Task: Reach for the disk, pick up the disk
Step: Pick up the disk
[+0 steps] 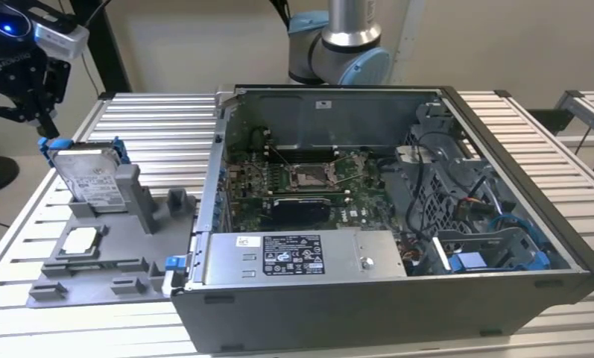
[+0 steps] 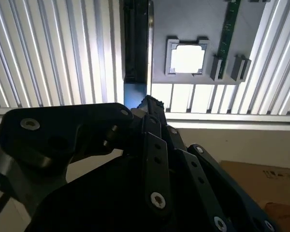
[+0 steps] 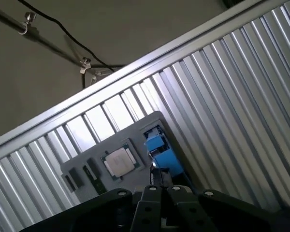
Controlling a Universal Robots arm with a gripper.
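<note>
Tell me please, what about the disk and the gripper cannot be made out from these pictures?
- Exterior view: the disk's lower part, sunk behind the gray holder's wall.
- Exterior view: whether the gripper touches the disk's blue frame; too small to tell.
- First wrist view: the disk's label side, covered by the gripper's black body.

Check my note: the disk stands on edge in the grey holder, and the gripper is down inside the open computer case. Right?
Not quite. The exterior view shows the gripper outside the computer case, close above a top corner of the disk. The disk does stand on edge in the grey holder.
</note>
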